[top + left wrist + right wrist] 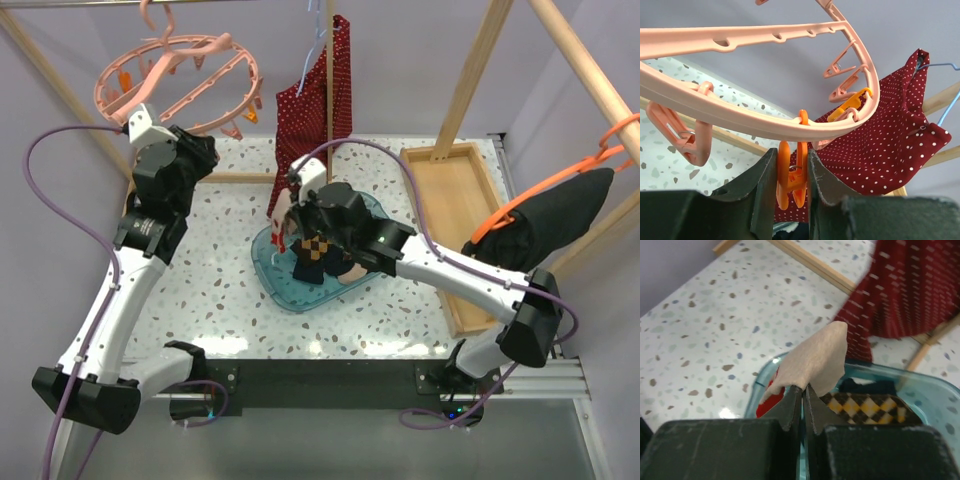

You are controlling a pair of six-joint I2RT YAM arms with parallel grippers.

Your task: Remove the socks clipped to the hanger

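Note:
The salmon-pink ring hanger (180, 75) hangs at the back left, and no sock shows on it; its ring fills the left wrist view (740, 120). My left gripper (791, 155) is raised to the ring (210, 148) and shut on an orange clip (792, 175) hanging from it. My right gripper (803, 389) is shut on the pale pink-beige sock (812, 360), holding it just above the teal tray (270, 275). A dark argyle sock (865, 407) lies in the tray, also seen in the top view (315, 250). A red patch (770, 402) shows below the held sock.
The red white-dotted garment (315, 110) hangs on a thin hanger just behind the tray, close to my right gripper (290, 205). A wooden tray (455, 220) lies at the right. An orange hanger with black cloth (560, 215) hangs at the far right. Wooden posts frame the table.

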